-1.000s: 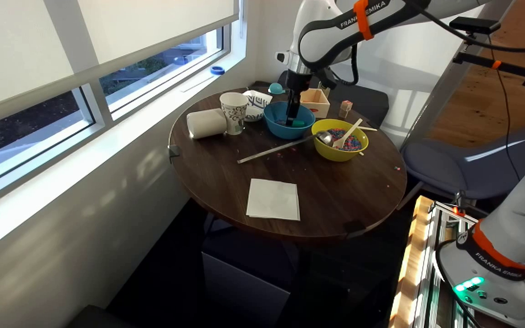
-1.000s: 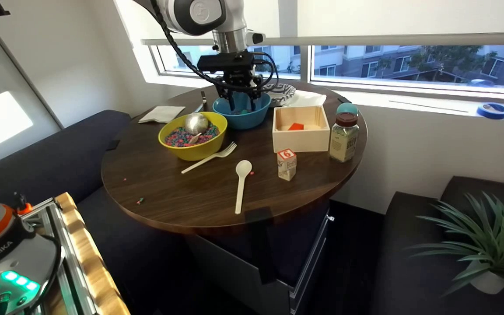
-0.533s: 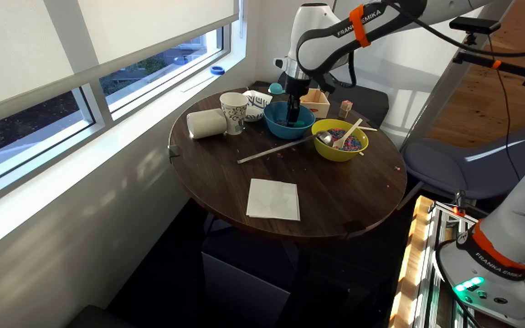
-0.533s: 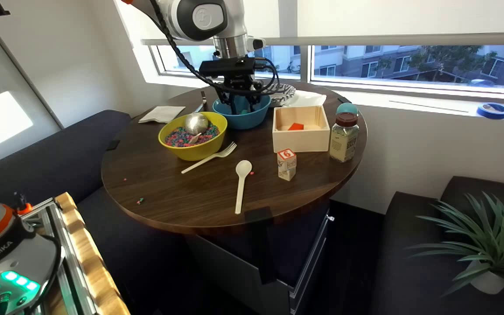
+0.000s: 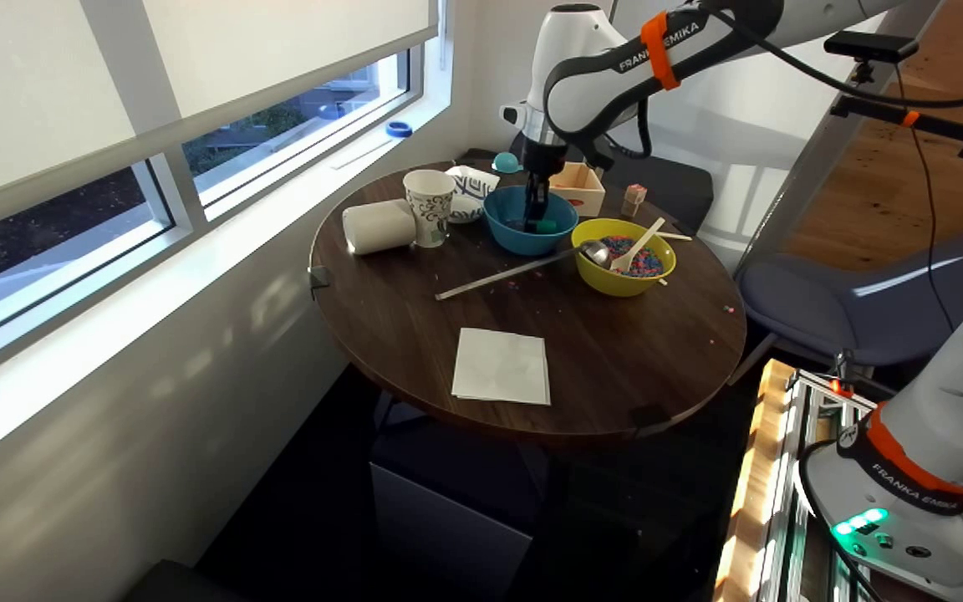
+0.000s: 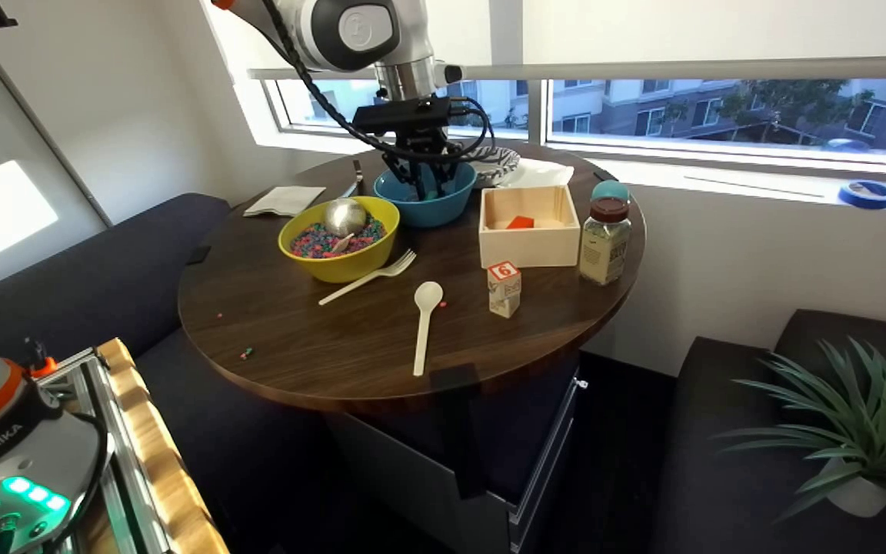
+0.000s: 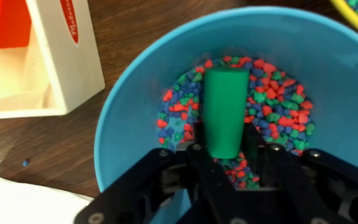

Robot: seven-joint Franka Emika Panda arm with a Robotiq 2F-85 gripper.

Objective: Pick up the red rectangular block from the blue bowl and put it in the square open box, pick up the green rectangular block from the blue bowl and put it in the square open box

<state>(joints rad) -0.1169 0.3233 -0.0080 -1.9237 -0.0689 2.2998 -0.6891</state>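
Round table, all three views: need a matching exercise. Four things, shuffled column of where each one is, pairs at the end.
Things
1. red rectangular block
2. green rectangular block
3. metal ladle
4. brown-lidded jar

Places
A. upright, beside the square open box
B. scoop end in the yellow bowl
C. inside the square open box
D. gripped by the hand, down in the blue bowl

Pairs: 1-C, 2-D, 3-B, 4-A

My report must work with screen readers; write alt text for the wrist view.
The gripper pinches a green block inside a blue bowl scattered with red, green and blue gravel. At upper left, a red block lies in a partly visible open box.
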